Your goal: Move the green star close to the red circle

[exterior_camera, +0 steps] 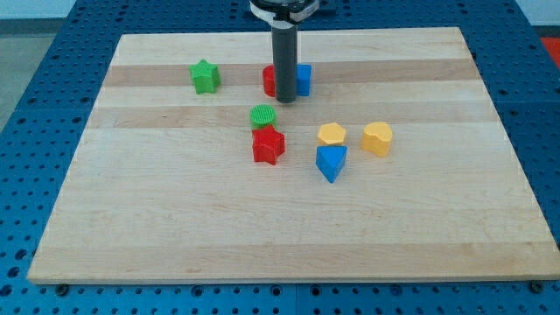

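Seven blocks lay on the surface (175,219): two green, two red, two blue, two yellow... counted properly, eight. The green star (205,76), ridged and upright, sat well left of the red circle (269,81). My tip (285,99), a bare rod holding nothing, stood between that circle and a blue block (304,79).

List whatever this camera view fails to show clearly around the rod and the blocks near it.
- Red circle: camera view, mostly hidden behind the rod; only its left edge shows.
- Blue block: camera view, its left part covered by the rod, so the shape is unclear.
- My tip: whether it touches either block cannot be told.
- Arm above the rod: cut off by the view's top.
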Available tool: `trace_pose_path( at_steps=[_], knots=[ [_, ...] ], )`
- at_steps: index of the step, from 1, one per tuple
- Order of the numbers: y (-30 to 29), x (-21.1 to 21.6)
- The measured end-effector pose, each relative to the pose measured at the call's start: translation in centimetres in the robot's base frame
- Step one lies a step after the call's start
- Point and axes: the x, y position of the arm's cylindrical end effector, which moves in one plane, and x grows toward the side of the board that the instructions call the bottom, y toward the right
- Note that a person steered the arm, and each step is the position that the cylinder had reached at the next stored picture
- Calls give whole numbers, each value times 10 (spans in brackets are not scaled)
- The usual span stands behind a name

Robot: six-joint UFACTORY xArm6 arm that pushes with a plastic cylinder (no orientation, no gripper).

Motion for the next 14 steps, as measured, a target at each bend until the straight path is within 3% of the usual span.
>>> trace_pose_path(
  at_steps=[1, 4, 6, 11, 14],
  knots=[
    [-3, 5],
    [-154, 17],
    [-206, -28],
    [-153, -53],
    [-140, -18]
  ],
)
